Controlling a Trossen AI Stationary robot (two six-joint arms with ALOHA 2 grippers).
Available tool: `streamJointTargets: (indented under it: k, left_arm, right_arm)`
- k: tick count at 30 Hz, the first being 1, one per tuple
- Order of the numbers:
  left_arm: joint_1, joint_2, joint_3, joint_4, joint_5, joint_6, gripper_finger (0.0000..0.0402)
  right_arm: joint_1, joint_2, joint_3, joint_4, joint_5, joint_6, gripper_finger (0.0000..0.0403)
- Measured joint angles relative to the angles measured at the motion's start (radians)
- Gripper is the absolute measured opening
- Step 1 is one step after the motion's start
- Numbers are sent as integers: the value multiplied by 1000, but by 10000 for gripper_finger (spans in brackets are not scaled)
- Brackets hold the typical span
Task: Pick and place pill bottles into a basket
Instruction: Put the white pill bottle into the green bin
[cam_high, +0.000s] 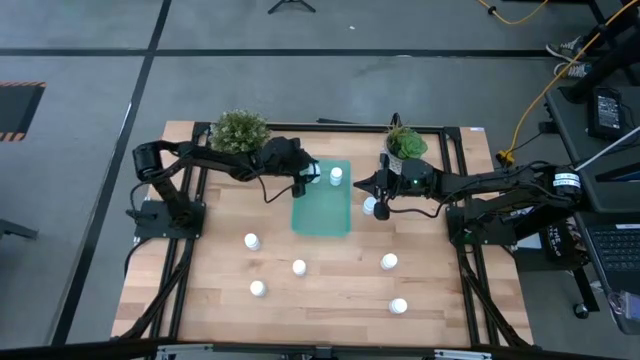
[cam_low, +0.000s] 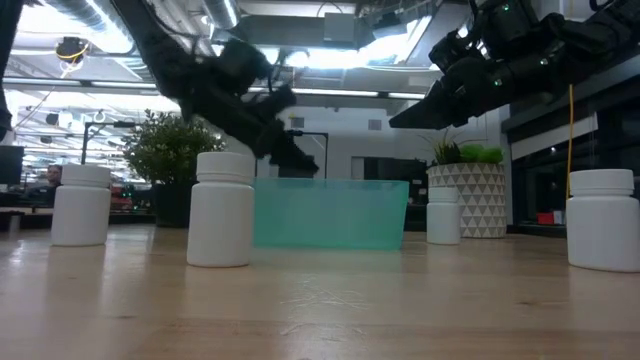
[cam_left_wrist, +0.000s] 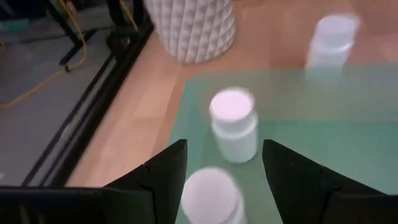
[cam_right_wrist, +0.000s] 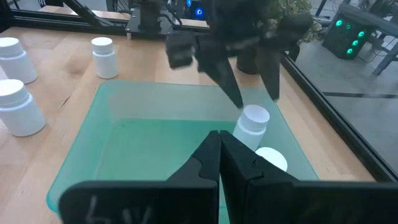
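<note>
Overhead, left gripper (cam_high: 304, 181) open above two pill bottles (cam_high: 336, 175) in basket (cam_high: 322, 218); right gripper (cam_high: 376, 185) shut, empty.

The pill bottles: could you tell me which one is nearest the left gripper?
The pill bottle in the basket between the left gripper's open fingers; the other basket bottle stands farther off.

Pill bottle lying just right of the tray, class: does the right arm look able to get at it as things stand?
Probably yes. The pill bottle sits on bare table beside the basket, almost under the right gripper, with nothing between them. The gripper is shut, so it would need to open first.
</note>
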Motion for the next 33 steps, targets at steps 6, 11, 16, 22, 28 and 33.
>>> streamJointTargets:
  k: [6,11,16,22,28,33]
  left_arm:
    - [-69,-158,0,-155,-39,34,203]
    - [-132,-289,0,-270,-39,36,203]
    - [-184,-408,0,-407,-35,23,202]
    - [-241,-511,-84,-431,-19,-31,158]
    - [-298,-601,-192,-376,-24,-86,61]
    - [-324,-664,-253,-347,-23,-114,6]
  right_arm:
    - [0,0,0,0,0,3,6]
    - [0,0,0,0,0,3,6]
    - [0,0,0,2,-1,3,6]
    - [23,0,0,27,-19,3,6]
    - [42,0,0,20,-19,29,6]
    - [75,0,0,6,-20,105,6]
